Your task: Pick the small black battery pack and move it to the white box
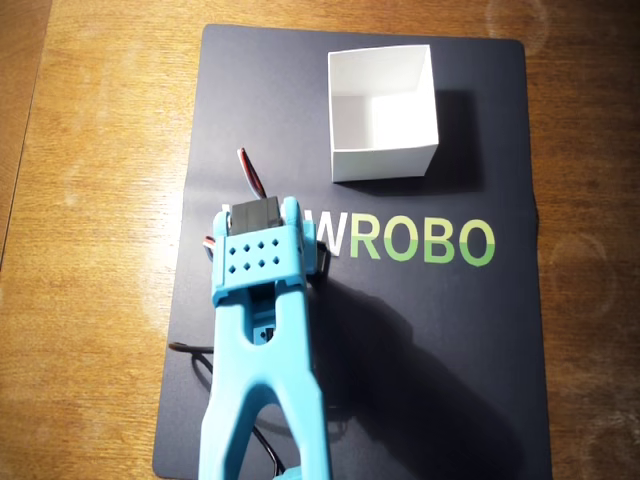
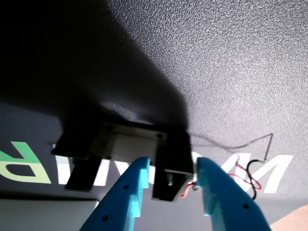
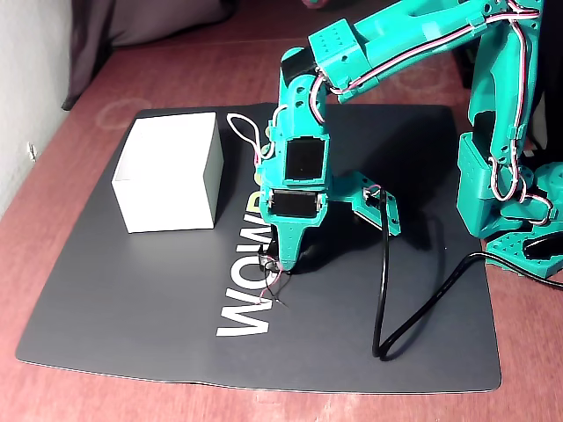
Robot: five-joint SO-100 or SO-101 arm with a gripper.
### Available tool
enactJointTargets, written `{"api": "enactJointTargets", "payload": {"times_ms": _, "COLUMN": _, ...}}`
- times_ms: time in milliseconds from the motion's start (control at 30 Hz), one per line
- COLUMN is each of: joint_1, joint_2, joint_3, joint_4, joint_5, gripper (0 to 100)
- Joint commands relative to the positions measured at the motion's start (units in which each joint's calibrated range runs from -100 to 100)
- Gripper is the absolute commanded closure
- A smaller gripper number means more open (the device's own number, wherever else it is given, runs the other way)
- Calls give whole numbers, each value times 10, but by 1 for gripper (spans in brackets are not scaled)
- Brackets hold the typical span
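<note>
Wrist view shows the gripper (image 2: 173,175) down on the dark mat (image 2: 240,62), its two blue fingers (image 2: 127,192) spread part way with the small black battery pack (image 2: 171,175) standing between them. The left finger tip lies against the pack's side, and the right finger sits just beside its other side; whether that one presses on the pack I cannot tell. Thin red and black wires (image 2: 250,175) trail out from the pack to the right of the fingers, over the white lettering (image 2: 274,171) printed on the mat. Beyond the fingertips a dark shadow covers much of the surface.

In the fixed view the gripper (image 3: 286,255) points straight down, its tip touching the mat (image 3: 132,308) at the white letters (image 3: 251,303), with a tangle of wires (image 3: 274,283) just at the tip. The pack itself is hidden here by the fingers. The white box (image 3: 171,180) stands well to the left of the gripper, open side up.

In the overhead view the arm (image 1: 262,330) covers the gripper and the pack. The white box (image 1: 385,160) lies ahead of the arm's tip and to the right, well apart from it.
</note>
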Motion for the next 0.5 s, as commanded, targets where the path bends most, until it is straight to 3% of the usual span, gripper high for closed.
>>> {"api": "enactJointTargets", "payload": {"times_ms": 0, "joint_1": 14, "joint_2": -4, "joint_3": 1, "joint_4": 2, "joint_5": -3, "gripper": 92}}
{"api": "enactJointTargets", "payload": {"times_ms": 467, "joint_1": 27, "joint_2": -14, "joint_3": 1, "joint_4": 3, "joint_5": -4, "gripper": 97}}
